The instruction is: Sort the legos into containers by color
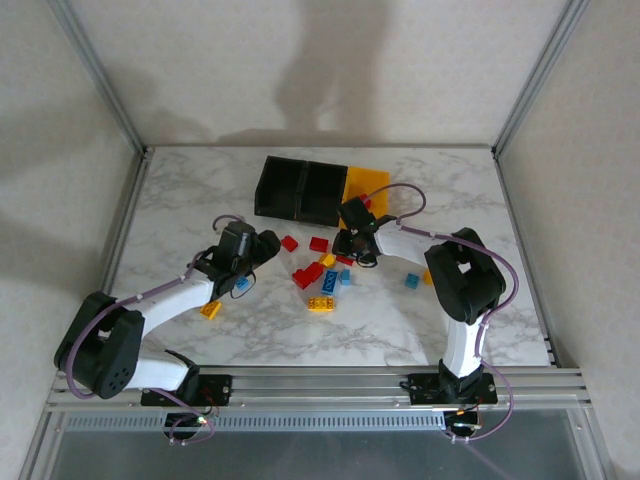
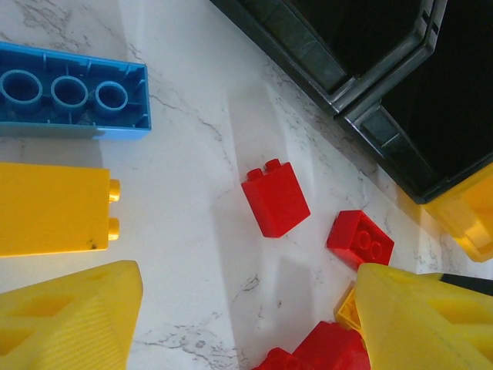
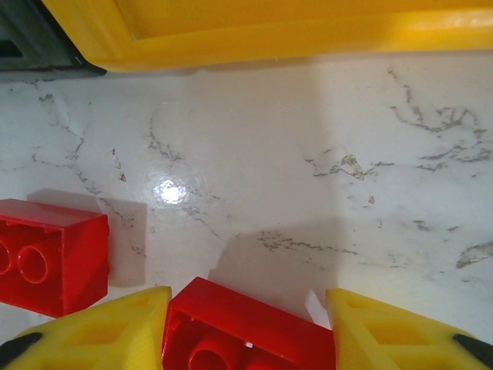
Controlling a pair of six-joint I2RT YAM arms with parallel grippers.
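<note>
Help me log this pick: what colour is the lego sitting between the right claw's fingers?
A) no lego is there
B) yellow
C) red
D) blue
C: in the right wrist view a red lego sits inside the right claw, flanked by its two fingers.

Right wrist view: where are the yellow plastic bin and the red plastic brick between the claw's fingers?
Yellow plastic bin [image 3: 269, 42]: right wrist view, on its near rim.
Nearer red plastic brick [image 3: 246, 327]: right wrist view, middle of its visible face.
</note>
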